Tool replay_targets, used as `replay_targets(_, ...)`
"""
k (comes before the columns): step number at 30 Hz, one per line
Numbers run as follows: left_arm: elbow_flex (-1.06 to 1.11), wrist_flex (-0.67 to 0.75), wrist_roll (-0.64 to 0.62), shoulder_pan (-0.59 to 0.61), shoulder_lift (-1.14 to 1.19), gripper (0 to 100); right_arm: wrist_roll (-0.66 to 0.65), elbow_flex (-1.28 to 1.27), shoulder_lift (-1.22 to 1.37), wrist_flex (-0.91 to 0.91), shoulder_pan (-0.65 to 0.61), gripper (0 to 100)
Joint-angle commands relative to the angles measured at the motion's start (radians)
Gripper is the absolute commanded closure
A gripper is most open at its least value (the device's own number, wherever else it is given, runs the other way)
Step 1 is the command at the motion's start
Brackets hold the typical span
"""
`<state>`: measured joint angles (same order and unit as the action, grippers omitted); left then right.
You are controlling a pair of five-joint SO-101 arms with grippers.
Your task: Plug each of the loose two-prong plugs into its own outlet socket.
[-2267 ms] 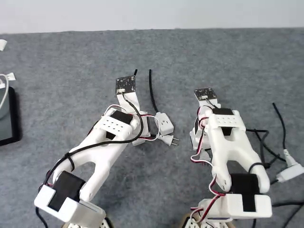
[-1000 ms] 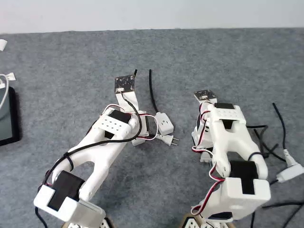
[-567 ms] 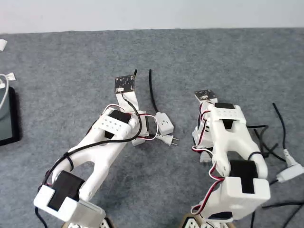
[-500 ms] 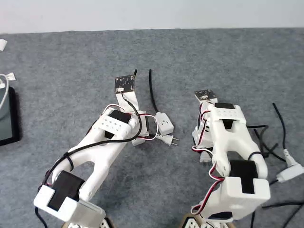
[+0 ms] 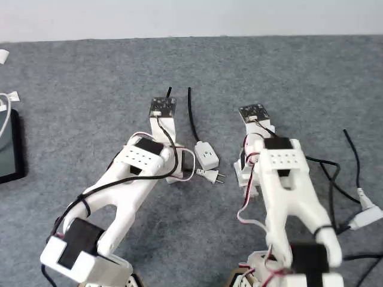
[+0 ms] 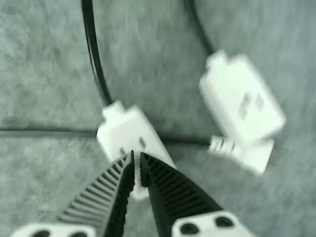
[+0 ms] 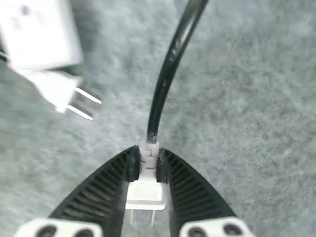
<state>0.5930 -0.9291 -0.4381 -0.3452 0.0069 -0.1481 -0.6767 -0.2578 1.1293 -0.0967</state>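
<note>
**Desk:** How is the light over the counter (image 5: 287, 72)?

**Me:** Bright and even, falling from overhead. My left arm (image 5: 131, 191) and right arm (image 5: 287, 185) throw only soft, pale shadows on the grey. The wall strip (image 5: 191, 18) at the far edge runs near white.

**Desk:** Any glare?

**Me:** None on my white shells. Ahead of my right gripper (image 7: 145, 158), the loose prongs (image 7: 81, 104) catch a glint and lay thin shadows beside themselves. The outlet block (image 7: 42, 32) drops a darker patch along one side. Under my left gripper (image 6: 137, 160), the white block (image 6: 129, 136) carries a faint shadow at its rim.
</note>
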Motion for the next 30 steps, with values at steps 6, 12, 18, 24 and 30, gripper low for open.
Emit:
replay_targets(6,0.091,-0.028,0.060,0.106,-0.244,98,0.106,-0.063,-0.153,-0.189,-0.219,99.0)
replay_targets(12,0.140,-0.034,0.175,0.204,-0.374,98,0.106,-0.124,-0.153,-0.464,-0.364,99.0)
replay_targets(18,0.209,-0.029,0.173,0.222,-0.437,98,0.196,-0.181,-0.134,-0.774,-0.394,99.1)
replay_targets(24,0.285,-0.035,0.181,0.259,-0.445,98,0.287,-0.199,0.039,-1.006,-0.421,99.1)
replay_targets(30,0.308,-0.014,0.279,0.425,-0.440,98,0.361,-0.196,0.104,-1.139,-0.472,99.1)
